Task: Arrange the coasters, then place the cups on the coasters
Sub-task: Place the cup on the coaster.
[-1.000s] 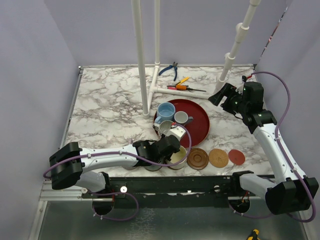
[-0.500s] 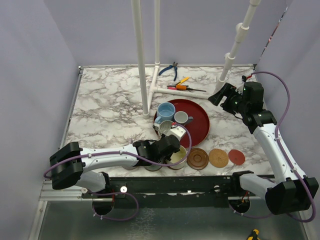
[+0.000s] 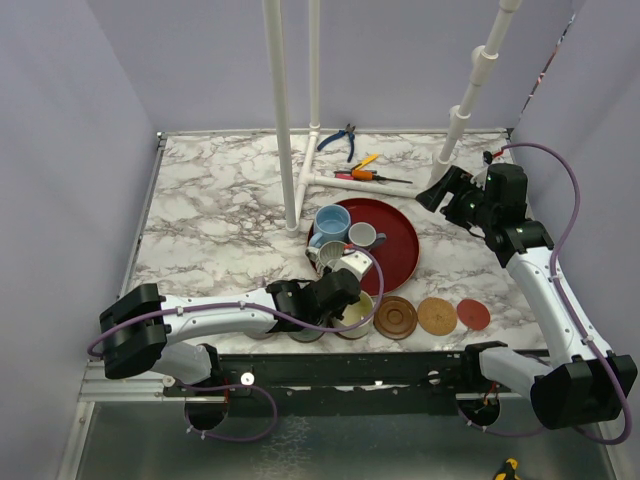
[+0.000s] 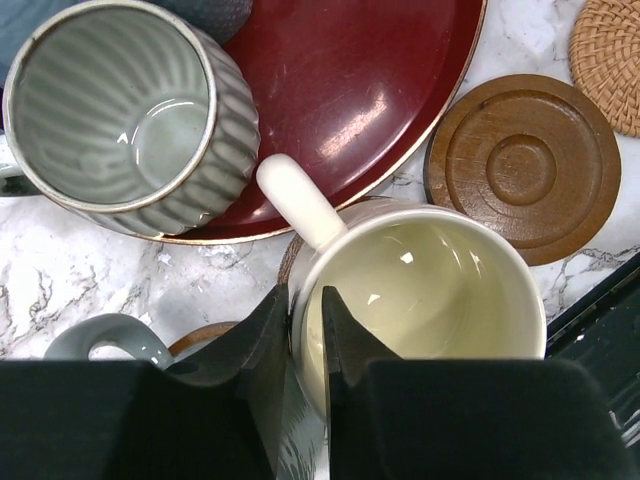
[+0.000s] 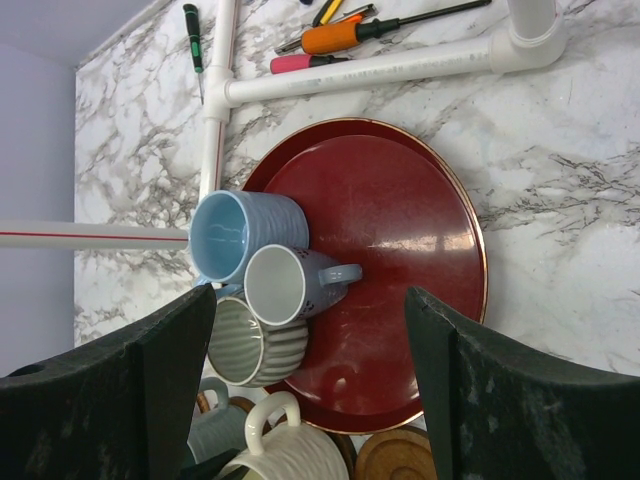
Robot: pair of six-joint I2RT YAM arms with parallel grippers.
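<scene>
Cream cup (image 4: 430,290) rim between narrow-set fingers of left hand (image 4: 305,300), grip unclear; right hand (image 5: 310,295) wide, empty.

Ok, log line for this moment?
left gripper: jaws astride cream cup rim, grip unclear | right gripper: open, empty | bare: brown coaster, tan coaster, red coaster

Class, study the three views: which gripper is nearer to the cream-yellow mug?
Left. The left gripper straddles the rim of the cream-yellow mug beside its handle. The right gripper hovers far off, open, beyond the far right side of the red tray.
</scene>
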